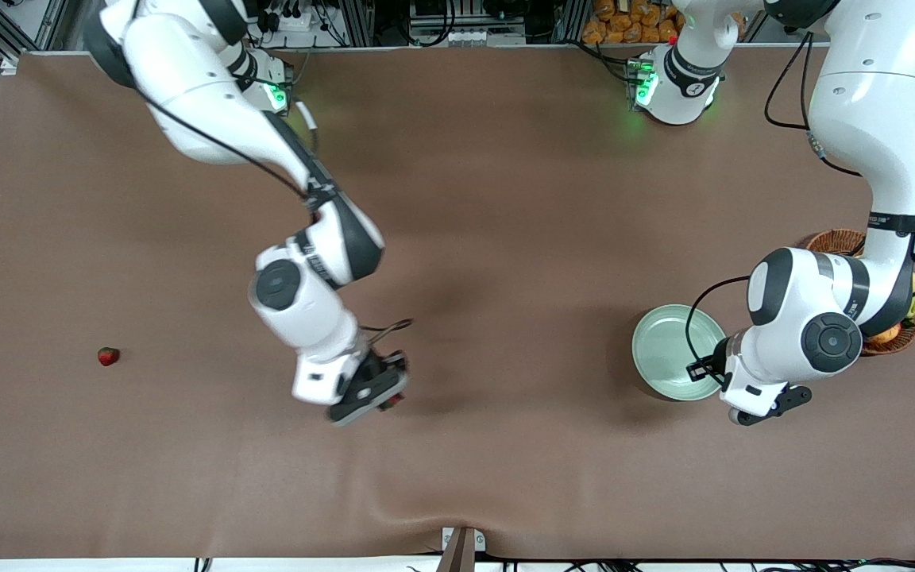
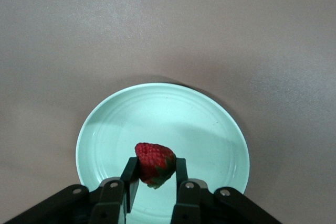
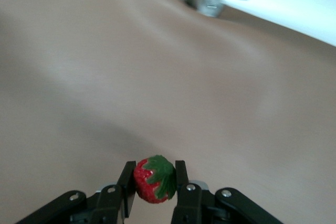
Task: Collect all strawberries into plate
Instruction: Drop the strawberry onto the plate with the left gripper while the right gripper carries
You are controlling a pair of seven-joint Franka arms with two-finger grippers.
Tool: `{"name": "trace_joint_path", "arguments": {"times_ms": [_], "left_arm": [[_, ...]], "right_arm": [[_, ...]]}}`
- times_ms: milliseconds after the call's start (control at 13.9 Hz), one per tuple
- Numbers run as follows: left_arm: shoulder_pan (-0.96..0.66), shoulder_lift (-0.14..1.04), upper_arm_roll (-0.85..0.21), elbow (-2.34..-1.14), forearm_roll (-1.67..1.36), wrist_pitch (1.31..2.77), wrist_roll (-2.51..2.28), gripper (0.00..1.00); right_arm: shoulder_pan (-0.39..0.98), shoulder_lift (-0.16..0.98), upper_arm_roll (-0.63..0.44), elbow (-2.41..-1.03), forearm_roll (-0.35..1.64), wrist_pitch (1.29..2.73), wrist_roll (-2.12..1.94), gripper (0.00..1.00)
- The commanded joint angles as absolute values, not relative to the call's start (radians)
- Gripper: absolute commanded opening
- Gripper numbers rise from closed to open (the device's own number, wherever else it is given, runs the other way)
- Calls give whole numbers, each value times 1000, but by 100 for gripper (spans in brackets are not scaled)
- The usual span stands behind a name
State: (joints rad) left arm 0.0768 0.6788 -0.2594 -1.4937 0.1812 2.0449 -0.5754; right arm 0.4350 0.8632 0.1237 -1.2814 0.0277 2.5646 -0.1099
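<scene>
Left end effector (image 2: 156, 182) clamped on a strawberry (image 2: 154, 163) over the plate (image 2: 105, 124), right end effector (image 3: 154, 187) clamped on another berry (image 3: 154, 179) above the tabletop (image 1: 505, 199), third berry (image 1: 108, 356) toward the right arm's end

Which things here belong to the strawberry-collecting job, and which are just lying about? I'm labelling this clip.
Job:
- plate, nothing on it yet
- strawberry held in left gripper over the plate
- strawberry held in right gripper over the table
- loose strawberry toward the right arm's end

Lying about:
- wicker basket of fruit beside the plate

Your two glossy white arms, jointed with dark grey caps and bands, trail thin black cables; green lights glow at both bases, and small silver screws stud each black hand.
</scene>
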Motion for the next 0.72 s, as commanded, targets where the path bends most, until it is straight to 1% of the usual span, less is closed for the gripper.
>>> {"name": "trace_joint_path", "arguments": {"times_ms": [0,216,361,649], "left_arm": [[83,664,-267,-1520,199,2033,-575,0],[86,698,-264,-1529,207,2037,-574,0],[107,699,-264,-1564,209,2045,-571,0],[109,712,-262,-1578,209,2046,-571,0]], "right_arm": [[509,916,114,-1258,38,2641,-107,0],[584,963,110,-1207,35,2646,-110,0],[623,994,104,-1186,34,2654,-110,0],[681,1000,106,-1203,32,2649,-107,0]]}}
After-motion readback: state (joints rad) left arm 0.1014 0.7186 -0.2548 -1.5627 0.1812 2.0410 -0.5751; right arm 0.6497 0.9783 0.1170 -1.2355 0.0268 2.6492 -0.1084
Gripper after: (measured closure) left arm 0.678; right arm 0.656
